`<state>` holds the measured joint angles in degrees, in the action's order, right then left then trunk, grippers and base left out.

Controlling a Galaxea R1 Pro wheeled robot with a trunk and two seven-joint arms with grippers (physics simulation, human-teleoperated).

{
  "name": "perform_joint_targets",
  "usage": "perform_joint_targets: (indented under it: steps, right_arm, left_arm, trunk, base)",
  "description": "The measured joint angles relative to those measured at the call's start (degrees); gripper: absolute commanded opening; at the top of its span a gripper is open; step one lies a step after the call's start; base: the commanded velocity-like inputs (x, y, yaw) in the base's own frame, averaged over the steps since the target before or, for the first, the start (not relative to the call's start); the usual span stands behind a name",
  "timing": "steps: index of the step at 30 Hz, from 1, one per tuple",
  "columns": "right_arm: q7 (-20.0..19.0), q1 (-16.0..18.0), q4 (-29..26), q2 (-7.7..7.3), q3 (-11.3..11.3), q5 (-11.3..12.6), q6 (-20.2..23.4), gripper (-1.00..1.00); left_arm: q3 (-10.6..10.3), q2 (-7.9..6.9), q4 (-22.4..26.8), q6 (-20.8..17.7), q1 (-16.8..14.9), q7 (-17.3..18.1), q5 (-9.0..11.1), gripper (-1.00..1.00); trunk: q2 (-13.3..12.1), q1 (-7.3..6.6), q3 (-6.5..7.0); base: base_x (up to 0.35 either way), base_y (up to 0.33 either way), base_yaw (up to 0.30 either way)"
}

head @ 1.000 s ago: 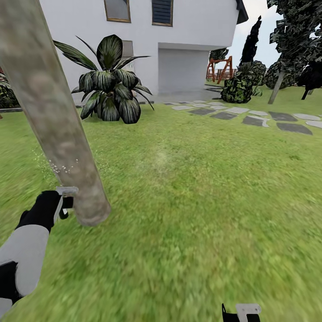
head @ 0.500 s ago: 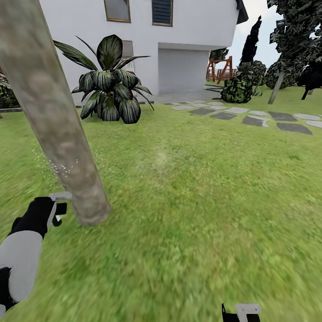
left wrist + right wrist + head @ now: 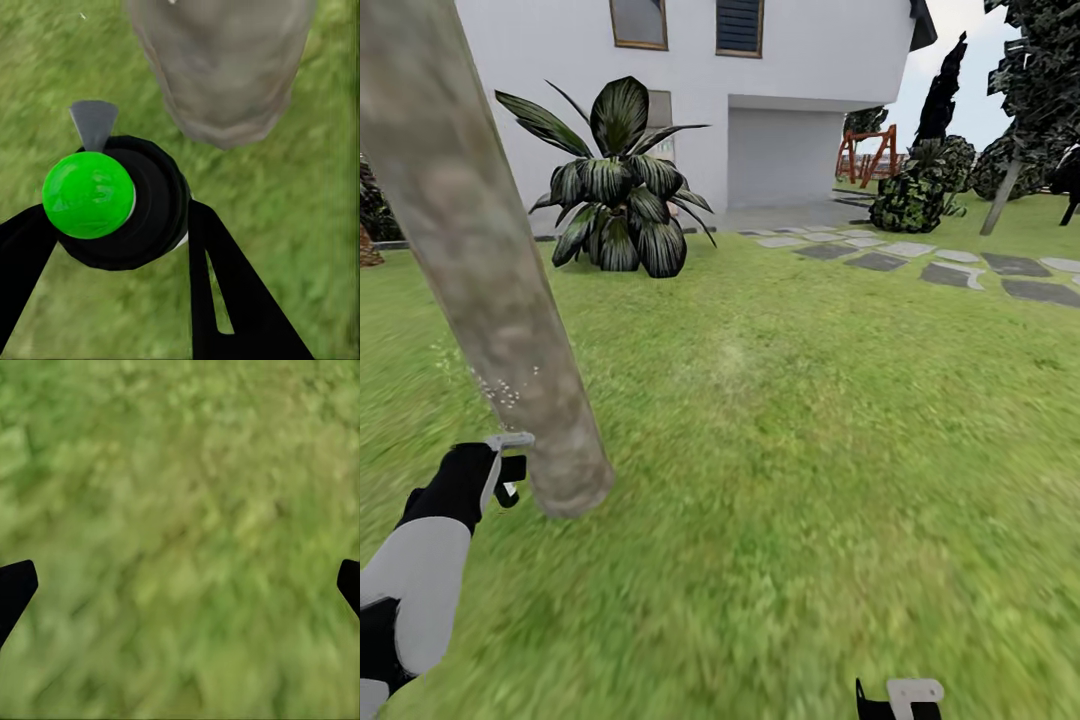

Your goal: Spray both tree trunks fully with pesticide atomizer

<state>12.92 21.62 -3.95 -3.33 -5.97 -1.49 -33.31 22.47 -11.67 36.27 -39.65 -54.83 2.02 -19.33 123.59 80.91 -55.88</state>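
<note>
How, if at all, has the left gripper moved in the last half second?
Yes: the left gripper has shifted back toward the tree trunk, near its base.

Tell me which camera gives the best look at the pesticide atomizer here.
The left wrist view: the atomizer sits close up between the left gripper's fingers, green cap and grey nozzle clear, near the tree trunk. The head view shows just a small grey-and-black part beside the trunk. The right wrist view faces grass.

broad-leaved plant (image 3: 618, 185), stepping stones (image 3: 950, 273), red swing (image 3: 868, 156)
</note>
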Motion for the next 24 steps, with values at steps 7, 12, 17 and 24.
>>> perform_joint_targets:
  steps: [7, 12, 17, 24]
  right_arm:
    - [0.0, 0.0, 0.0, 0.15, 0.0, 0.0, 0.0, 1.0]
    - [0.1, 0.0, 0.0, 0.17, 0.0, 0.0, 0.0, 1.0]
    - [0.1, 0.0, 0.0, 0.17, 0.0, 0.0, 0.0, 1.0]
    - [0.1, 0.0, 0.0, 0.0, 0.0, 0.0, 0.0, 1.0]
  left_arm:
    - [-0.2, 0.69, 0.3, 0.5, 4.9, -0.4, 0.0, -1.0]
    - [2.8, 1.86, -1.4, 6.5, 5.7, -0.8, -0.3, -1.0]
    - [5.7, 2.14, -2.0, 7.0, 6.2, -0.8, -0.1, -1.0]
    - [5.6, 3.83, -2.6, 7.0, 6.6, 0.2, -0.1, -1.0]
  trunk:
    - [0.0, 0.0, 0.0]
    - [0.0, 0.0, 0.0]
    - [0.0, 0.0, 0.0]
    - [0.0, 0.0, 0.0]
  base:
    - [0.009, 0.0, 0.075]
    - [0.0, 0.0, 0.269]
    - [0.0, 0.0, 0.254]
    - [0.031, -0.157, 0.023]
